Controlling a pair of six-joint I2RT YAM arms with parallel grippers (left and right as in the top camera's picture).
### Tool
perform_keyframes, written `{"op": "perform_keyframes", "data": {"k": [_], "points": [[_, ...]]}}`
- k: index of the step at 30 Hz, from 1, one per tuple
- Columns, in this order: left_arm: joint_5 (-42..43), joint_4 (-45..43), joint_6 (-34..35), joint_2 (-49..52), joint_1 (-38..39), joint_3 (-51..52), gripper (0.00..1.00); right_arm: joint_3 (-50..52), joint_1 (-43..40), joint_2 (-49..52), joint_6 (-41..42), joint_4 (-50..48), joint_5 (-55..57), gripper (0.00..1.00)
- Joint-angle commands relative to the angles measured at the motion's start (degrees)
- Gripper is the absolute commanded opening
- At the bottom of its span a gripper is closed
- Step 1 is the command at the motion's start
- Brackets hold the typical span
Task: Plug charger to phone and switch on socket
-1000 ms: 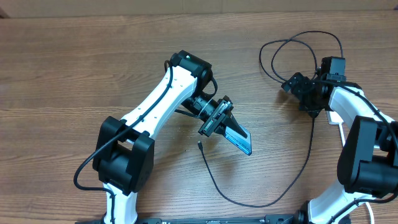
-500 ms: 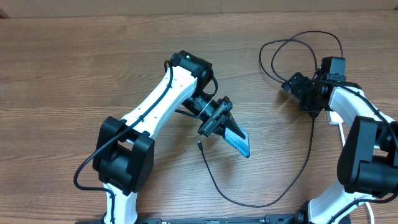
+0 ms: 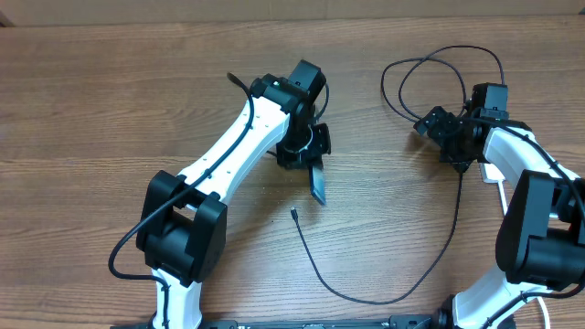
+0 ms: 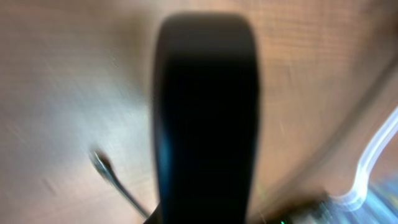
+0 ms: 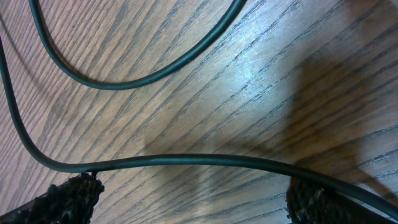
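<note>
My left gripper [image 3: 311, 161] is shut on the phone [image 3: 317, 184], which hangs below it, turned partly side-on with its blue face still showing, above the table. In the blurred left wrist view the phone [image 4: 205, 118] fills the middle as a black slab. The charger cable's connector tip [image 3: 293, 213] lies on the wood just below-left of the phone and shows blurred in the left wrist view [image 4: 102, 165]. The black cable [image 3: 366, 299] curves right and up into loops [image 3: 439, 62] at the far right. My right gripper [image 3: 439, 128] is open low over the cable [image 5: 186, 160], its pads [image 5: 68, 199] far apart. The socket is out of view.
The wooden table [image 3: 110, 100] stretches bare to the left. The right arm's white link [image 3: 512, 155] lies over the right edge area. The cable's slack loop reaches near the front edge of the table.
My left gripper has swung back and turned its wrist, so the phone went from tilted with its blue screen showing to partly side-on and narrower, the blue still showing. The right arm and the cable have not moved.
</note>
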State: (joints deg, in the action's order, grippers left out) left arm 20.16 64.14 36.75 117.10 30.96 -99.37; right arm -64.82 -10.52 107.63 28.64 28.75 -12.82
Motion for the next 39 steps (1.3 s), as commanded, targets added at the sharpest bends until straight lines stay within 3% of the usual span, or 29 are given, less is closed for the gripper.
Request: {"op": "perform_keyframes", "data": {"k": [1,6,12,24,32,39], "points": [[-15.0,-4.6,-7.0,-2.5,-0.6,-0.5,0.04,1.1,-0.5,1.6,-0.2,0.0,1.2,1.00],[-20.7,-13.2,-12.5,-2.4,-0.6,-0.5,0.05,1.1,-0.5,1.6,-0.2,0.0,1.2,1.00],[-24.2,-18.1,-13.5,-1.3,-0.6,-0.5,0.04,1.1,-0.5,1.6,-0.2,0.0,1.2,1.00],[-23.9,-16.5,-21.3,-0.2,-0.7,-0.3,0.04,1.1,-0.5,1.6,-0.2,0.0,1.2,1.00],[-19.0,-12.3,-19.4,-1.4,-2.2,-0.4,0.04,1.1,-0.5,1.6,-0.2,0.0,1.2,1.00],[-2.8,-11.1,-20.4,-5.1,-10.3,-0.4,0.05,1.1,-0.5,1.6,-0.2,0.0,1.2,1.00]]}}
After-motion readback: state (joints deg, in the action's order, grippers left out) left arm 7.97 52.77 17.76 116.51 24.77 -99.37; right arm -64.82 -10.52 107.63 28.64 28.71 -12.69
